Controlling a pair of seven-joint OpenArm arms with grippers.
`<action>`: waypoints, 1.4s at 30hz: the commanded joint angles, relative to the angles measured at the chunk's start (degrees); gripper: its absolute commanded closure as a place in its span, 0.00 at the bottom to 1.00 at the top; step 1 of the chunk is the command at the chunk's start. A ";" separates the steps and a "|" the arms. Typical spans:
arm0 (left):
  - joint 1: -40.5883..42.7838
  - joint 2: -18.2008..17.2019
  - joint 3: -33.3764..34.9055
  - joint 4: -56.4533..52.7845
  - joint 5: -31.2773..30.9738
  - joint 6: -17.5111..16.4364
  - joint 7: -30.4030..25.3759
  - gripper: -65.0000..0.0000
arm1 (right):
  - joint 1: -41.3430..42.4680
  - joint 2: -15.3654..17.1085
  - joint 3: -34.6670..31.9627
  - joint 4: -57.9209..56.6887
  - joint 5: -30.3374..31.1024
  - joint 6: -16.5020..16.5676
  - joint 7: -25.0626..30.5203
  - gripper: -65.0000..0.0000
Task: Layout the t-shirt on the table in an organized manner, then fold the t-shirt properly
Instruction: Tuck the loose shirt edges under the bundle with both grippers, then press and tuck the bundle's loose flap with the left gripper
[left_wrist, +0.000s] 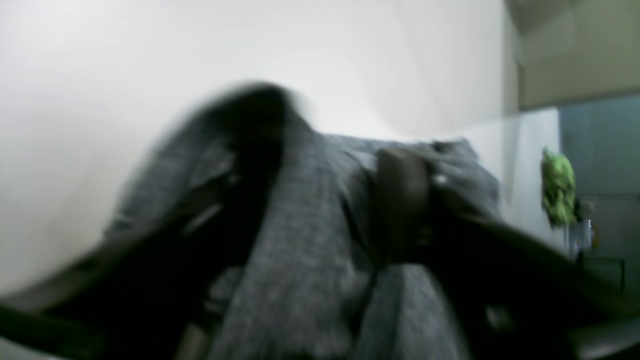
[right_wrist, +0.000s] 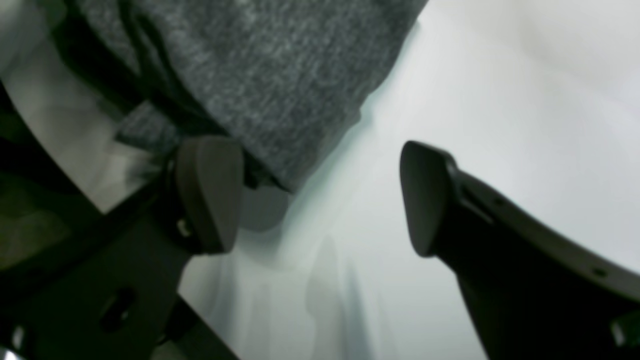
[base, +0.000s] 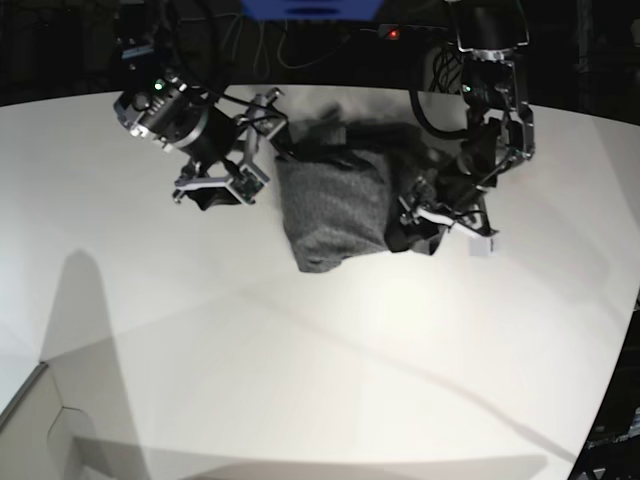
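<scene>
The dark grey t-shirt (base: 335, 205) lies bunched in a wrinkled heap at the back middle of the white table (base: 320, 340). My right gripper (base: 247, 172) stands at the heap's left edge. In the right wrist view it (right_wrist: 320, 200) is open, high over bare table, with the shirt's edge (right_wrist: 260, 65) beside one finger and nothing between the pads. My left gripper (base: 418, 222) is pressed into the heap's right side. The left wrist view is blurred: cloth (left_wrist: 305, 240) drapes around a dark finger (left_wrist: 400, 200), and the jaws' state does not show.
The table's curved edge (base: 612, 360) runs down the right side, and a lower pale surface (base: 40, 425) shows at the bottom left. Dark equipment and cables (base: 330, 40) line the back. A green object (left_wrist: 557, 187) hangs beyond the table in the left wrist view.
</scene>
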 joint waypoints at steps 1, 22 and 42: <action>1.00 -0.37 -1.43 2.58 -0.60 -0.35 0.17 0.32 | 0.42 0.14 0.06 1.06 0.93 -0.05 1.42 0.24; 6.27 6.14 -4.68 2.49 -0.08 -0.18 7.91 0.00 | 1.65 0.23 0.77 2.73 0.93 -0.05 1.42 0.24; -20.54 -4.50 30.48 -29.51 -0.08 -0.70 3.07 0.97 | 2.80 -0.21 19.40 2.65 0.93 -0.05 1.51 0.24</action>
